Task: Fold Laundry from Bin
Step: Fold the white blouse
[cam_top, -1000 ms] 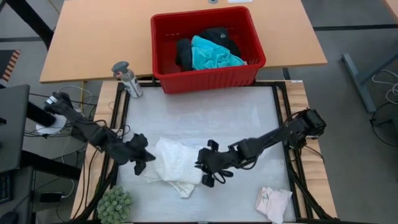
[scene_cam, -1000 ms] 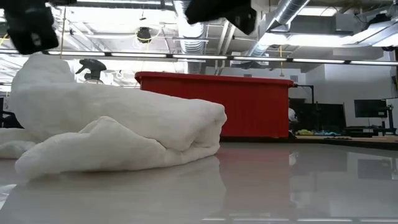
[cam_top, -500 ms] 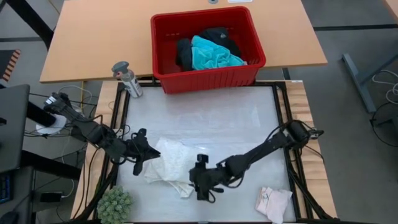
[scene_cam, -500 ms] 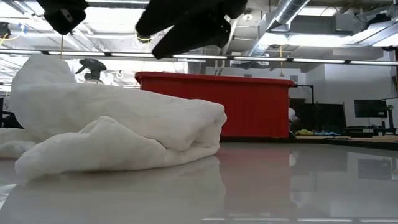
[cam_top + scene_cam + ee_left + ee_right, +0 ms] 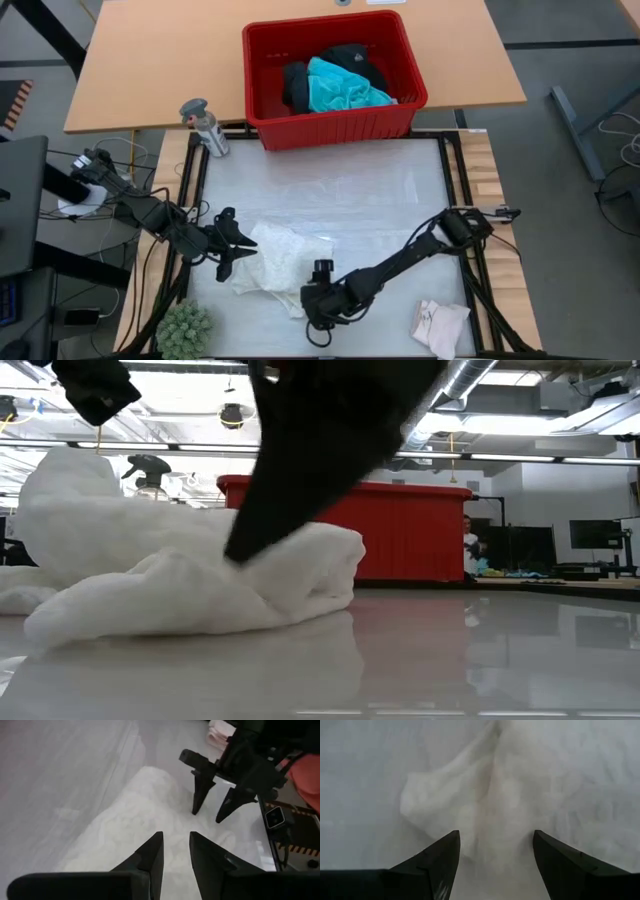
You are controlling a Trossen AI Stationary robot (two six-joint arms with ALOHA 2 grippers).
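Right pincer (image 5: 312, 300) spread wide, lowered at the white lacy top (image 5: 278, 262) near the tabletop's (image 5: 350, 190) front edge. Left pincer (image 5: 238, 247) slightly parted, over the top's left side. Remaining laundry (image 5: 338, 82) in the red bin (image 5: 270, 48), beyond the far edge.

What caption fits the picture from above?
Two grippers, left and right, flank a white lacy top below the red bin.
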